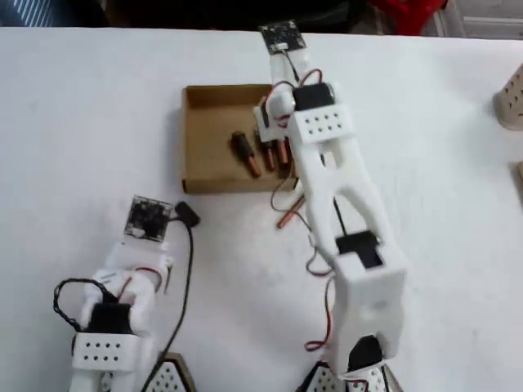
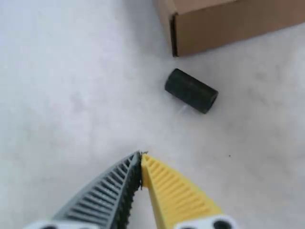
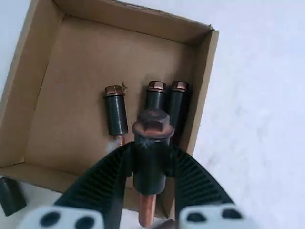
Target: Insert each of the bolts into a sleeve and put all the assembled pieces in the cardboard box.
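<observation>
The desk (image 2: 62,86) is plain white and the box (image 3: 71,71) is brown cardboard. Each bolt (image 3: 151,125) is copper-coloured and each sleeve (image 3: 116,114) matt black. The left fingers (image 2: 102,195) are ribbed, one grey and one yellow, and the right fingers (image 3: 100,183) are ribbed black, on white arms (image 1: 343,204).

Table: I saw a white table (image 1: 90,122) spread across the whole view.
Right edge: I noted a beige object with holes (image 1: 511,100) standing on it.
Far side: I saw a red object (image 1: 409,12) beyond it.

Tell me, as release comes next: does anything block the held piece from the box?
Nothing visible does: the right tool holds the assembled piece above the open cardboard box, three finished pieces lying inside.
</observation>
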`<state>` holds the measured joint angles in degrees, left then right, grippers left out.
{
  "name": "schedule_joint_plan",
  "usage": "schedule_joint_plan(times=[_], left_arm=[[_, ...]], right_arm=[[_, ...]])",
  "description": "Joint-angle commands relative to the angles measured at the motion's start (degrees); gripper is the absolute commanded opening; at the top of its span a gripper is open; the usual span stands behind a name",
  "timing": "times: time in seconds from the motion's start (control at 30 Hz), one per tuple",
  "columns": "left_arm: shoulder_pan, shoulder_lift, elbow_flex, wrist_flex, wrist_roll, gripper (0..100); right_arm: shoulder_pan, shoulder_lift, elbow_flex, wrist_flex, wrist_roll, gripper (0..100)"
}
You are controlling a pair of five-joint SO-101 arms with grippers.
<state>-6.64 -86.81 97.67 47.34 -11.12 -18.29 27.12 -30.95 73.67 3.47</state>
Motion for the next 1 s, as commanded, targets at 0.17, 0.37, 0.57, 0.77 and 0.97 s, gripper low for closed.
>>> schedule_joint_plan(times=[0.17, 0.37, 0.57, 0.77, 0.97], left_arm=[[-3.3, -1.3, -0.4, -5.1, -0.4, 2], [-3.2, -1.3, -0.4, -5.2, -0.4, 2], [-3.2, -1.3, -0.4, -5.2, -0.4, 2], [-3.2, -1.3, -0.4, -5.2, -0.4, 2], [-3.2, -1.3, -0.4, -5.2, -0.4, 2]], right_arm=[[-0.7, 27.9, -38.7, 8.1, 3.0, 1.8], [-4.4, 39.7, -52.8, 11.5, 8.7, 1.8], [-4.3, 43.8, -58.0, 11.5, 9.0, 1.9], [-4.2, 44.2, -58.4, 14.1, 9.1, 13.5], [-3.6, 41.9, -62.0, 23.3, 15.8, 21.1]])
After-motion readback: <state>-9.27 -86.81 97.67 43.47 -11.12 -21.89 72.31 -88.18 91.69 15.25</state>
